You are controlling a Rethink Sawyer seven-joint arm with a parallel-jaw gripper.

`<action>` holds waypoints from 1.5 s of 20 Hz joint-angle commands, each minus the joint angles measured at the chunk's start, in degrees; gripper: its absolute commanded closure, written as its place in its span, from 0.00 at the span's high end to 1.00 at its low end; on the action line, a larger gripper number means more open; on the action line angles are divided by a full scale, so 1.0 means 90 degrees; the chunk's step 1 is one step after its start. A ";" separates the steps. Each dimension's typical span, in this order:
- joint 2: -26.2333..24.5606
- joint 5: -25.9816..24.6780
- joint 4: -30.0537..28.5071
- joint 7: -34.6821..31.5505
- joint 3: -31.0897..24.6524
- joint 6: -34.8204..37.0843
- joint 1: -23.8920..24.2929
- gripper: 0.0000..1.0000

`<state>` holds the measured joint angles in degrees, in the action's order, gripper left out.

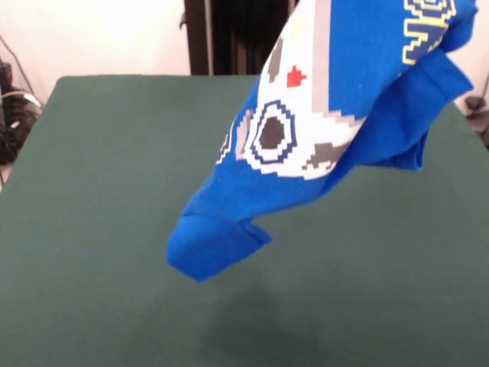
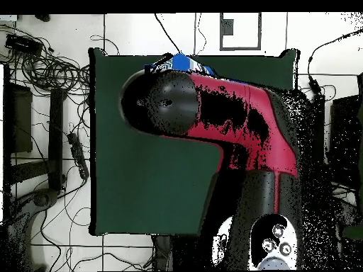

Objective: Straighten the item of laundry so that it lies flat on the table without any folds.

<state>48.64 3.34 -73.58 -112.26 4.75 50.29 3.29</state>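
Observation:
The item of laundry (image 1: 336, 115), a bright blue T-shirt with a white-grey pixel controller print and yellow lettering, hangs in the air above the table (image 1: 99, 229). It runs from the top right edge of the front view down to a folded blue tip near the middle, clear of the green cloth. In the overhead view only a small blue patch of the laundry (image 2: 181, 62) peeks out past the red and black arm (image 2: 227, 113), near the table's far edge. The gripper itself is hidden: above the picture in the front view, under the arm in the overhead view.
The green table (image 2: 142, 191) spreads wide around the hanging shirt, with a faint shadow (image 1: 244, 321) beneath it. Cables (image 2: 49, 71) and equipment lie on the floor beside the table. A dark stand (image 1: 229, 38) rises behind the far edge.

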 commanded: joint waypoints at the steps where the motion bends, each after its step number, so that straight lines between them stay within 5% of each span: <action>1: 0.0071 0.0156 -0.1349 -0.1136 -0.0013 0.0510 -0.0241 0.00; 13: 0.0159 0.0260 -0.1911 -0.1222 0.0115 0.0000 -0.0255 0.00; 24: -0.0094 0.0165 -0.3408 -0.0440 -0.0488 -0.2337 0.0541 0.00; 30: -0.0353 -0.0128 -0.3552 -0.0268 -0.0686 -0.3004 0.0847 0.00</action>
<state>50.50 3.42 -94.51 -112.26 6.83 28.22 9.45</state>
